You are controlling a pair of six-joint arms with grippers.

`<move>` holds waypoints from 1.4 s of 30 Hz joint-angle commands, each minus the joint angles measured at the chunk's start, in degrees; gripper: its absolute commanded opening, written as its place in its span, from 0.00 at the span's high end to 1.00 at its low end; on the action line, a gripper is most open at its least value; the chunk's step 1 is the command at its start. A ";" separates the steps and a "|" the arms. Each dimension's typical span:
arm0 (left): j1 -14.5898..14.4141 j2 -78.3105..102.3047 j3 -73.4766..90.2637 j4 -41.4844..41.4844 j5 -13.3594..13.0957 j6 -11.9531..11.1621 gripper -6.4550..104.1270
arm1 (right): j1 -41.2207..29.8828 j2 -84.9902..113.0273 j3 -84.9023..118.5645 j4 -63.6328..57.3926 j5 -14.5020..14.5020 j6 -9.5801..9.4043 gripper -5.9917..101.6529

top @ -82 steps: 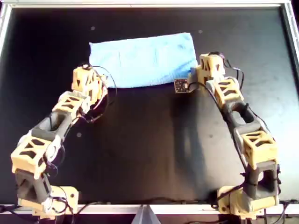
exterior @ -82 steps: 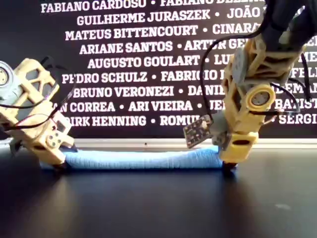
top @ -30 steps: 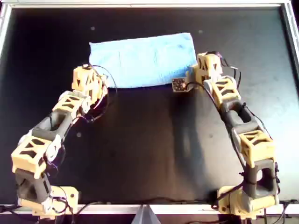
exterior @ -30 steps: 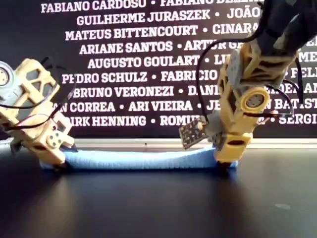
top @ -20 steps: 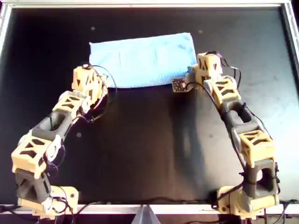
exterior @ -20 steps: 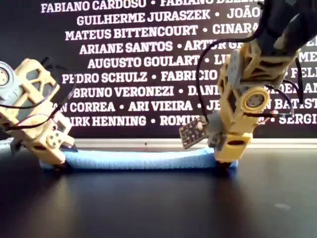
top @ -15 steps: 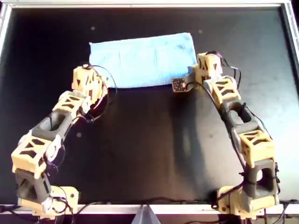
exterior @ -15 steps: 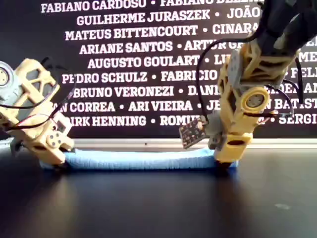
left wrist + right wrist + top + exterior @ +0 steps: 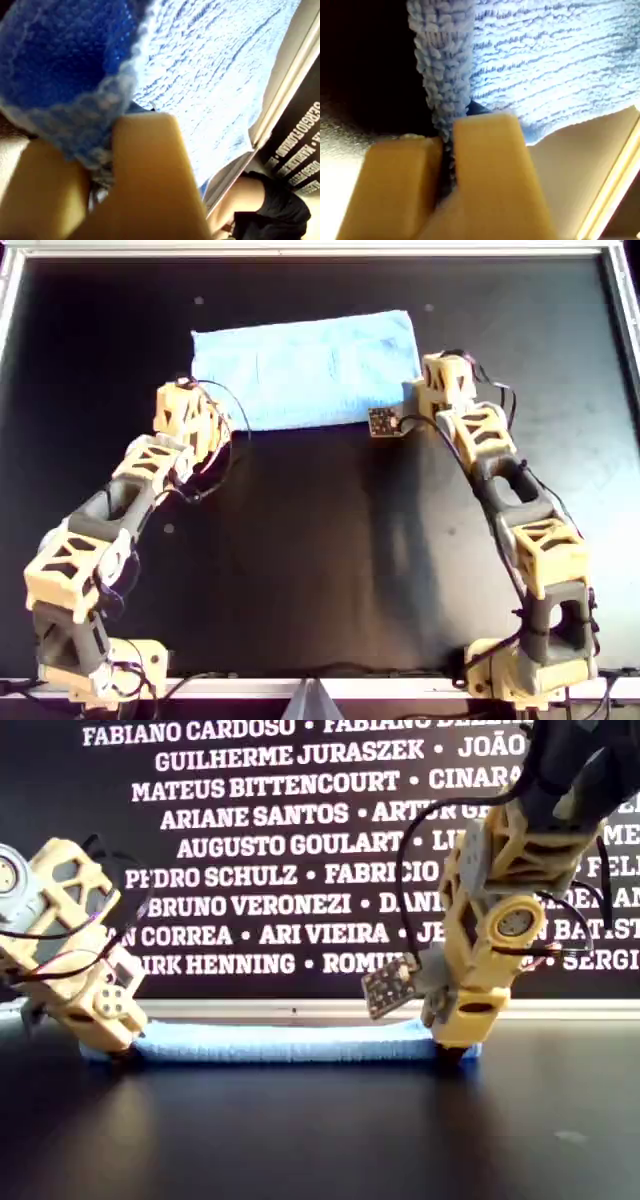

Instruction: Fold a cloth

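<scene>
The light blue cloth [image 9: 305, 368] lies as a flat rectangle on the far half of the black table, and shows low in the exterior view [image 9: 285, 1042]. My first gripper [image 9: 107, 145] is shut on a bunched cloth edge [image 9: 210, 65]. My second gripper [image 9: 447, 135] is shut on a cloth fold [image 9: 545, 60]. In the overhead view one arm's gripper [image 9: 215, 425] is at the cloth's near left corner, the other's [image 9: 415, 400] at its near right corner. The wrist views do not show which arm is which.
The black table [image 9: 320, 540] has a white frame rim [image 9: 300, 250] around it. A dark banner with white names [image 9: 270, 820] stands behind. A small circuit board [image 9: 385, 422] sticks out beside the gripper at the overhead view's right.
The arm at the overhead view's right has shifted slightly left with its cloth corner. The other arm and the cloth have hardly moved. Both grippers stay down at the cloth's near corners.
</scene>
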 commanded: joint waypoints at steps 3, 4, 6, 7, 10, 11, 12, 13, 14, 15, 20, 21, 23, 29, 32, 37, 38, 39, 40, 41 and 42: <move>0.26 3.96 2.29 0.97 0.44 0.26 0.95 | 0.44 14.33 7.38 4.66 0.26 0.18 0.94; 0.09 5.19 3.78 0.97 0.44 0.26 0.95 | 0.44 16.26 9.93 4.57 0.26 0.18 0.94; -0.09 9.14 7.38 0.97 0.53 0.26 0.95 | 0.18 19.86 13.89 4.57 0.26 0.18 0.94; -0.18 11.43 9.23 0.97 0.53 0.26 0.95 | 0.18 21.80 15.47 4.57 0.26 0.18 0.94; -0.18 18.37 14.68 0.97 0.53 0.00 0.95 | 0.35 26.54 19.95 4.57 0.26 0.18 0.94; -0.18 20.65 16.17 0.97 0.53 0.00 0.95 | 0.44 28.04 21.27 4.57 0.26 0.18 0.94; -0.18 22.59 17.84 0.97 0.53 0.09 0.95 | 0.44 29.62 22.50 4.57 0.26 0.18 0.94; -0.18 24.17 19.60 0.97 0.53 0.09 0.95 | 0.44 31.20 23.82 4.57 0.26 0.18 0.94; -0.18 25.40 21.18 0.97 0.53 0.09 0.95 | 0.44 32.26 25.31 4.57 0.26 0.18 0.94; -0.26 26.46 22.41 0.97 0.53 0.09 0.95 | 0.44 33.22 26.63 4.57 0.26 0.18 0.94; -1.67 29.27 26.02 0.97 0.53 0.09 0.95 | 0.44 36.21 32.26 4.66 0.26 0.09 0.94; -2.46 29.36 26.54 0.97 0.53 0.09 0.95 | 0.44 36.56 33.31 4.66 0.26 0.09 0.94; -4.31 29.36 27.69 0.97 0.53 0.09 0.95 | 0.44 37.44 34.98 4.66 0.26 0.09 0.94; -7.38 29.44 31.20 0.97 0.53 0.18 0.95 | 0.53 39.29 39.55 4.66 0.18 0.00 0.94; -7.29 29.44 32.17 0.97 0.44 0.18 0.95 | 0.53 40.34 41.75 4.66 0.18 -0.35 0.94; -6.86 29.44 33.13 0.97 -0.26 0.18 0.95 | 0.53 44.03 46.93 4.66 0.18 -0.44 0.94; -6.86 29.53 33.22 0.97 -0.26 0.18 0.95 | 0.53 45.00 47.99 4.66 0.18 -0.53 0.94; -7.03 29.53 33.31 0.97 -0.26 0.18 0.95 | 0.53 46.05 48.96 4.66 0.18 -0.44 0.94; -7.21 29.53 33.31 0.97 -0.26 0.18 0.95 | 0.53 47.20 49.83 4.66 0.18 -0.26 0.94; -7.29 29.53 33.31 0.97 -0.09 0.18 0.95 | 0.53 48.34 50.71 4.66 0.09 0.00 0.94; -7.29 29.53 33.40 0.97 0.35 0.18 0.95 | 0.53 49.22 51.50 4.66 0.09 0.09 0.94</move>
